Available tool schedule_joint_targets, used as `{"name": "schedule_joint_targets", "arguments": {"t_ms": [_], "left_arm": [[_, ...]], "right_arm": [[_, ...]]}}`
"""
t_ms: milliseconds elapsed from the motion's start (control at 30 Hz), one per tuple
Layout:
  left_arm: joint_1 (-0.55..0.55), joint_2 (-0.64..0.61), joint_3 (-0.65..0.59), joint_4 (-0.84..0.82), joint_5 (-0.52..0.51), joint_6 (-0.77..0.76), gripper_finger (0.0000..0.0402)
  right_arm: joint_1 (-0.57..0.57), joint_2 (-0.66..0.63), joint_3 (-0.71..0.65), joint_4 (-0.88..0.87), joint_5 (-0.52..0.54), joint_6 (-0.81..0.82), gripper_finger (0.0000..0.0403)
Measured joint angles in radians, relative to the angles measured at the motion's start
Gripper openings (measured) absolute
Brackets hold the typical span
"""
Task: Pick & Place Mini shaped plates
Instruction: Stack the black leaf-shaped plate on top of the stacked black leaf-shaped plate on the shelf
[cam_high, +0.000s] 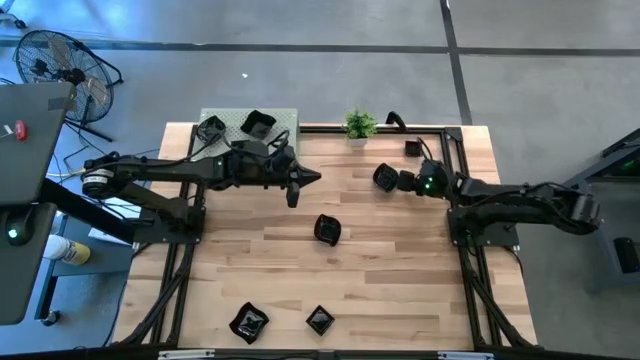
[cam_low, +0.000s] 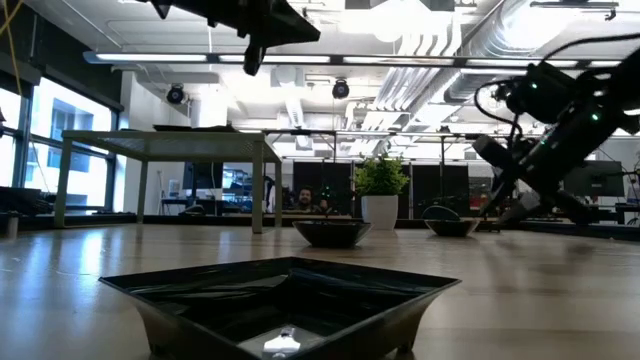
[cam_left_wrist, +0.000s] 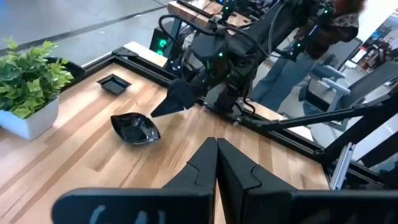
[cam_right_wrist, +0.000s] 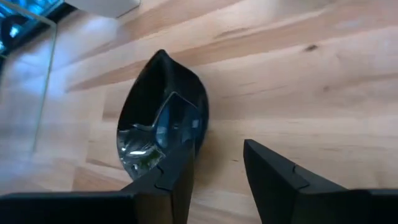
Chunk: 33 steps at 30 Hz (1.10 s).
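Several small glossy black plates lie about the table. One leaf-shaped plate (cam_right_wrist: 158, 118) rests on the wood at the far right (cam_high: 383, 176). My right gripper (cam_right_wrist: 214, 152) is open and low beside it; one finger (cam_right_wrist: 177, 171) stands at the plate's near rim, the other over bare wood. My left gripper (cam_high: 314, 178) is shut and empty, raised above the table's middle (cam_left_wrist: 216, 149). Other plates lie at the centre (cam_high: 327, 229), near the front edge (cam_high: 248, 322) (cam_high: 319, 320), and on the pale green stand (cam_high: 257, 123). My right gripper comes at the leaf-shaped plate slanting down from the table's right. One finger overlaps the plate's near rim (cam_right_wrist: 186, 140) in the wrist view, but I cannot tell whether it touches. The plate lies flat on the table.
A small green potted plant (cam_high: 360, 124) stands at the far edge, with a flat square plate (cam_high: 413, 148) to its right. A dark frame rail (cam_high: 455, 160) runs along the table's right side. Bare wood lies between the centre plate and the front plates.
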Motion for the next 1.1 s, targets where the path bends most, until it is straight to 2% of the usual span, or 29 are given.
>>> {"name": "schedule_joint_targets", "arguments": {"t_ms": [100, 267, 433, 567, 800, 1100], "left_arm": [[0.0, 0.0, 0.0, -0.014, -0.008, 0.002, 0.0001], [0.0, 0.001, 0.0, -0.017, -0.015, 0.026, 0.0001], [0.0, 0.001, 0.0, -0.013, -0.014, 0.028, 0.0001], [0.0, 0.001, 0.0, -0.012, -0.014, 0.029, 0.0001], [0.0, 0.001, 0.0, -0.014, 0.034, 0.028, 0.0001], [0.0, 0.004, 0.0, -0.01, 0.037, 0.019, 0.0001]], "right_arm": [[0.001, 0.0, -0.038, 0.077, -0.008, 0.043, 0.0124], [0.001, 0.0, -0.042, 0.087, -0.013, 0.047, 0.0119], [0.001, 0.0, -0.004, 0.054, -0.053, -0.009, 0.012], [0.001, 0.0, 0.039, -0.021, -0.038, -0.047, 0.0122], [-0.007, 0.0, 0.131, -0.153, 0.025, -0.155, 0.0158], [-0.029, 0.0, 0.148, -0.16, 0.013, -0.207, 0.0203]]}}
